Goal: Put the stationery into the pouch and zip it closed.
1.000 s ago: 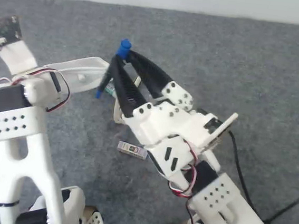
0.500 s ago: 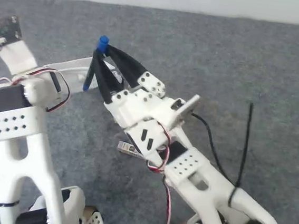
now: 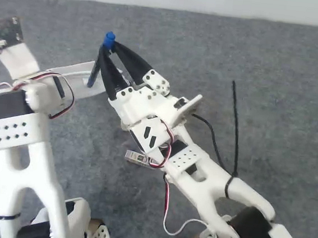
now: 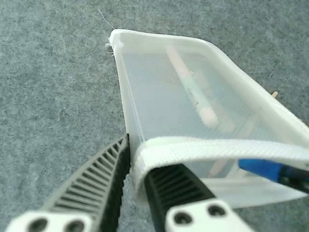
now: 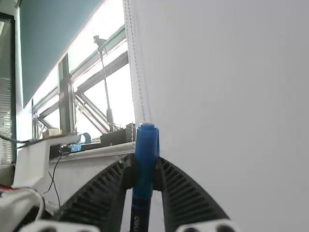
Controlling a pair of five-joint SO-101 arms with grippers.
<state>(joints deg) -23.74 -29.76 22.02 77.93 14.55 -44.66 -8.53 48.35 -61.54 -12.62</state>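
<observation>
Your right gripper (image 5: 144, 168) is clamped on a blue marker (image 5: 146, 142), which stands nearly upright between the two black fingers, blue end up. In the high view this gripper is above the grey carpet (image 3: 277, 63), just to the right of the left arm (image 3: 75, 83). Your left gripper (image 4: 136, 153) is closed on the zipper rim of the white mesh pouch (image 4: 159, 82), one finger outside and one inside, and the mouth stands open. The pouch lies on the carpet with a pale pen (image 4: 193, 92) inside it. A blue end shows just beside the rim. A small rectangular item (image 3: 140, 159) lies on the carpet, close to the right arm (image 3: 199, 173).
</observation>
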